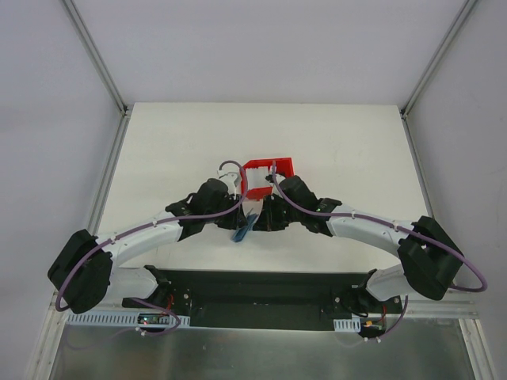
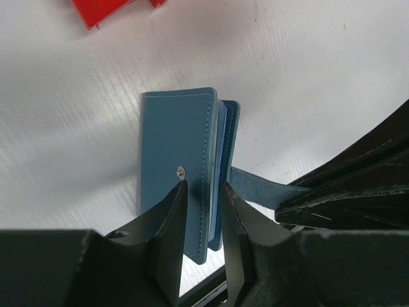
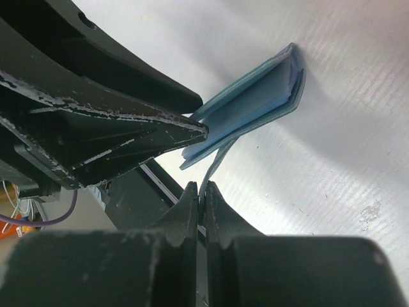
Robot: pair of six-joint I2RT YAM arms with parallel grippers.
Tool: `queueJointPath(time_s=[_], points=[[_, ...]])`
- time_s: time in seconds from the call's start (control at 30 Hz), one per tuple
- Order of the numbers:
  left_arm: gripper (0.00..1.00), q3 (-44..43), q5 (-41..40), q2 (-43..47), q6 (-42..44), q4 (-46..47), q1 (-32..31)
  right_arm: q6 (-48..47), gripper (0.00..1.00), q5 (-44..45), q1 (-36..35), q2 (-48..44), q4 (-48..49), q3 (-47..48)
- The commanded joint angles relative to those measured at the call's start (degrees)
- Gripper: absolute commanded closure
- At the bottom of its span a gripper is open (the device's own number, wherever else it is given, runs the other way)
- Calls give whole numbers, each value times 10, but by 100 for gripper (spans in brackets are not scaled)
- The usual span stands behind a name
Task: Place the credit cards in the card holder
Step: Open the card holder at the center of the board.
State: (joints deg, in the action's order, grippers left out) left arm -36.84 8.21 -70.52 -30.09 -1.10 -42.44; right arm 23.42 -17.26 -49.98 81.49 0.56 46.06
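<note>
The small teal-blue folding card holder (image 2: 176,128), nearly shut, is clamped on edge between the left gripper's (image 2: 203,188) jaws, just by its silver snap stud (image 2: 181,171). The right gripper's (image 3: 200,192) jaws pinch its thin blue strap tab (image 3: 217,160). A red plastic bin (image 1: 265,168) sits just beyond on the white table (image 2: 319,64).
</note>
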Motion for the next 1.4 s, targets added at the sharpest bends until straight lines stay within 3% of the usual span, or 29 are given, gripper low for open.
queueJointPath(time_s=[0.0,0.13,0.4,0.63,0.83,1.0,1.37], points=[[75,-24,-21,8,18,-18,-5,-7,100,-8,-1,-11,0,25],[80,-25,-25,6,19,-27,-5,-7,100,-7,-2,-11,0,26],[100,-20,-43,25,9,-41,-6,-20,100,6,0,-16,-24,31],[100,7,-76,62,-13,-52,-5,-41,100,8,5,-35,-51,49],[100,72,-167,116,-118,-52,-6,-37,100,-22,-8,-3,-42,97],[100,92,-191,131,-178,-66,-6,-30,100,-37,-14,45,-43,126],[100,130,-195,164,-167,-71,-5,-48,98,16,35,-20,-76,2]])
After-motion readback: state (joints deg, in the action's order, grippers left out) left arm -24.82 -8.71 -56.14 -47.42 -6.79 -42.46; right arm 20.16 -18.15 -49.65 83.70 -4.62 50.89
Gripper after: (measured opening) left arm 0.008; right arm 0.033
